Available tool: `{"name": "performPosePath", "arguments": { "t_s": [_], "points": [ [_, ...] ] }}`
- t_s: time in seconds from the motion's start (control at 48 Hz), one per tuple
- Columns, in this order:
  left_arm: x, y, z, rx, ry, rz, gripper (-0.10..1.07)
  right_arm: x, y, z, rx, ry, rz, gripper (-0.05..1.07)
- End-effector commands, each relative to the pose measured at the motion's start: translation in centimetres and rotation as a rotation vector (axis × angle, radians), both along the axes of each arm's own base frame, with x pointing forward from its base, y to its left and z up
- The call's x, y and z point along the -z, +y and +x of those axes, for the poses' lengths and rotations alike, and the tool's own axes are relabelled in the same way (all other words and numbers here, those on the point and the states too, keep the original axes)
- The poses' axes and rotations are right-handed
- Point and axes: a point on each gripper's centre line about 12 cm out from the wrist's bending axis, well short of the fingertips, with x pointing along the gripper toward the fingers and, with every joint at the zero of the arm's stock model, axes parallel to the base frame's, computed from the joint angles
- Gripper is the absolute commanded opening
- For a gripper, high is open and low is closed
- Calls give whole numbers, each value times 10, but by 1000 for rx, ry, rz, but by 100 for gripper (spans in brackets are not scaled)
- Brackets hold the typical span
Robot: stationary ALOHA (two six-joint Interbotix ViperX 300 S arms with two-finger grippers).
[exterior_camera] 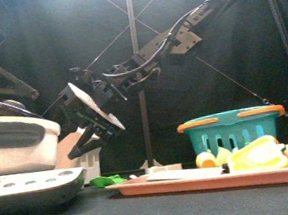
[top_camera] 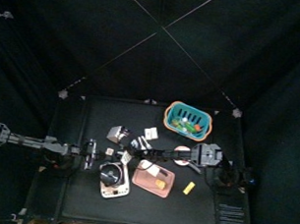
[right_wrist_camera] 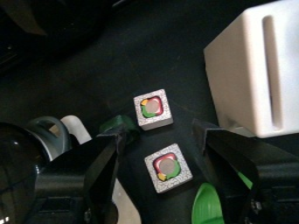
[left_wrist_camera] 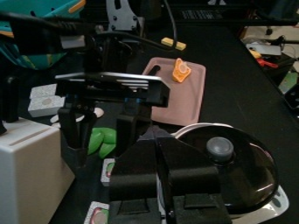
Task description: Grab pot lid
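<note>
On the small black table (top_camera: 106, 120), the dark glass pot lid with a black knob (left_wrist_camera: 218, 151) sits on a white cooker (exterior_camera: 16, 141) at the front left. The left gripper (left_wrist_camera: 176, 157) hangs just beside the knob, jaws parted, holding nothing. The right gripper (right_wrist_camera: 160, 149) reaches across, jaws wide apart and empty, above two small square tiles (right_wrist_camera: 152, 108). A pink cutting board (top_camera: 163, 181) and teal basket (top_camera: 188, 117) lie to the right.

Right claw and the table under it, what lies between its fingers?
In the right wrist view, two small square tiles with red-and-green pictures lie on the black table between the open right claw's fingers, one beyond the other.
</note>
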Motion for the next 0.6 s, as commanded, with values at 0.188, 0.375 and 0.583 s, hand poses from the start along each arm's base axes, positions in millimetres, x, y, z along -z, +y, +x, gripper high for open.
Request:
{"name": "performPosePath", "arguments": {
  "t_s": [0.188, 0.375, 0.583],
  "points": [
    [-28, 0, 13, 3, -77, 11, 25, -46, -6, -68, 30, -1, -54, 94],
    [-44, -10, 21, 41, -72, -13, 35, -51, -16, -117, 88, 33, -70, 94],
    [-50, -31, 31, 101, 33, -104, 61, -48, -33, -147, 134, 59, -77, 94]
  ]
}}
